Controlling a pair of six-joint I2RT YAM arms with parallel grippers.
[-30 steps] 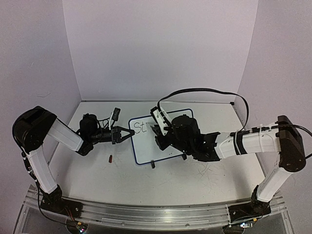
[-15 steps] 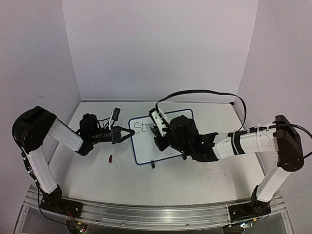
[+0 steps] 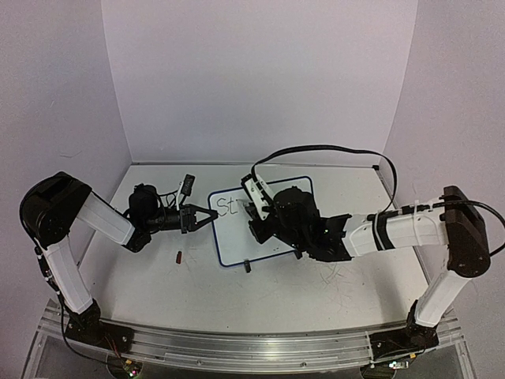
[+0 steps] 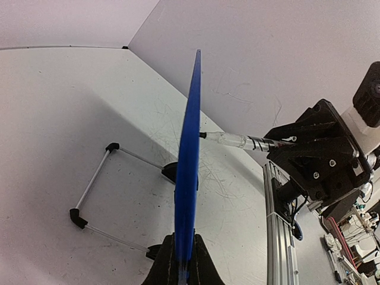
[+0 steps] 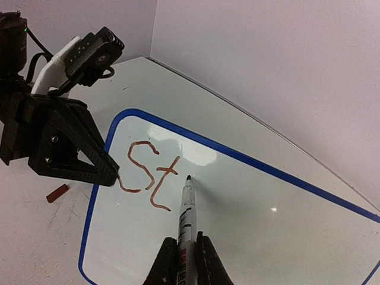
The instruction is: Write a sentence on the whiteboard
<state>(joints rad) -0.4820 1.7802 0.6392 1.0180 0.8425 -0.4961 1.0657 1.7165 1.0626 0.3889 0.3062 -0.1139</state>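
Top view, with both wrist views. Found the whiteboard (image 3: 237,241) near the centre of the table (image 3: 158,292), propped on wire feet (image 4: 95,184). Clamped its 9 o'clock rim in the left gripper (image 3: 207,215), jaws shut on the thin blue edge. Pinched a marker (image 5: 186,214) by the barrel in the right gripper (image 5: 186,255), jaws closed on it, arm reaching in from 4 o'clock. Placed the nib just at 3 o'clock of the last letter; could not tell contact from a near hover. Read only "St" of the sentence (image 5: 164,180), in reddish-brown strokes at the board's 10 o'clock corner. Noted a small red piece (image 3: 179,256), likely the marker's cap, on the table at 8 o'clock of the board and apart from it.

Judged the board light, thin and stiff, with a slick face. Judged it prone to slide or rock on its feet under nib pressure. Judged the rim the proper place to hold, clear of the writing area, since contact with the face would smear fresh ink. Judged the marker light and smooth-barrelled, best held low on the barrel for control of the nib.
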